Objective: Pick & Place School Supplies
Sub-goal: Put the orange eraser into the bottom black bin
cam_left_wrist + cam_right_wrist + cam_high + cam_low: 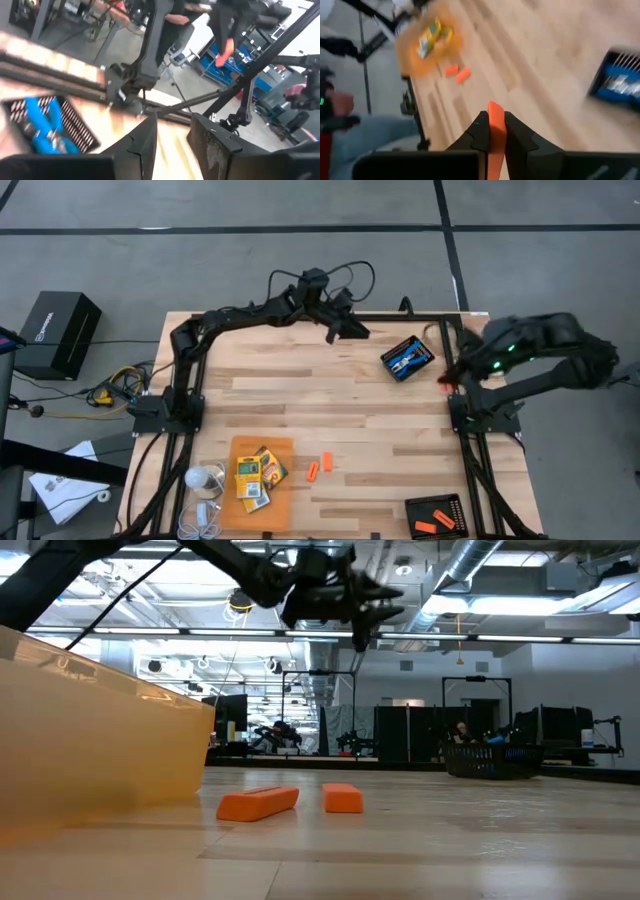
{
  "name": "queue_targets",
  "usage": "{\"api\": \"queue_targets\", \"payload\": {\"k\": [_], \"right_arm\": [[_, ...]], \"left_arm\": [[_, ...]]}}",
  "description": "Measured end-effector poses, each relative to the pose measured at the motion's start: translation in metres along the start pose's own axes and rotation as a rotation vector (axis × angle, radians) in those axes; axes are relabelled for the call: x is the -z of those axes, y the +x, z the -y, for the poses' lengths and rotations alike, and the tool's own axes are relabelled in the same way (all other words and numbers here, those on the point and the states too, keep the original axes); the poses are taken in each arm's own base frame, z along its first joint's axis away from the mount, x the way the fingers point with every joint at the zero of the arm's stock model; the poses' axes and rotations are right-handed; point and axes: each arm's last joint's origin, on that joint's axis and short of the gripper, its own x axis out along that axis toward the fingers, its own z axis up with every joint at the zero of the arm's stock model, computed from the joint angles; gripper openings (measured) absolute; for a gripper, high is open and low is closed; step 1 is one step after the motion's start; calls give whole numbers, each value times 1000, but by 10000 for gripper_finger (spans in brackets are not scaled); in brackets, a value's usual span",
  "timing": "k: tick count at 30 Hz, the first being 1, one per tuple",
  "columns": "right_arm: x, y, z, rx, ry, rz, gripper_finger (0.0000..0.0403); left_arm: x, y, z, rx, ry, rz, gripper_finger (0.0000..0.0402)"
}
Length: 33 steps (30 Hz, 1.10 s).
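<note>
My right gripper (450, 375) hovers by the table's right edge, shut on a short orange stick (493, 117). My left gripper (352, 332) is open and raised over the far edge, holding nothing; its fingers (145, 145) stand apart. A black tray (407, 358) holding the blue-handled tool (45, 125) lies between the two grippers. Yellow-and-green crayon boxes (256, 473) lie in the orange bin (240, 448) near the near edge. Two orange sticks (313, 471) (326, 461) lie flat on the wood beside it; the low view shows them close up (258, 803) (343, 798). My right gripper pinches the orange stick between its two fingers (479, 132). The stick lies along the fingers, and its free end (492, 106) pokes out past their tips. It is lifted clear of the table, showing as an orange spot (443, 383) below the gripper in the high view.
A second black tray (428, 506) with orange sticks in it sits at the near right corner. A white round object (203, 478) stands left of the orange bin. A person (365, 132) shows beyond the table's edge. Bare wood fills the table's middle (330, 400).
</note>
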Motion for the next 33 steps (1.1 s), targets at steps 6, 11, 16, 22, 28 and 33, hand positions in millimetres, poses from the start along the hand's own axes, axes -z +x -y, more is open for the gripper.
{"api": "queue_targets", "payload": {"k": [6, 11, 16, 22, 28, 33], "right_arm": [[28, 46, -10, -20, 93, -177, 22], [57, 80, -24, -63, 193, -206, 22], [86, 98, -34, -29, 286, -235, 22], [114, 110, -50, 31, 375, -271, 22], [143, 130, -74, 1, 471, -290, 22], [166, 155, -97, -5, 512, -307, 22]], "left_arm": [[12, -17, -20, 6, -57, -30, 103], [21, -22, -25, 45, -67, -61, 94], [26, -22, -26, 71, -67, -76, 90], [29, -22, -26, 120, -68, -98, 90], [29, -21, -25, 130, -63, -99, 90], [29, -22, -25, 133, -62, -100, 90]]}}
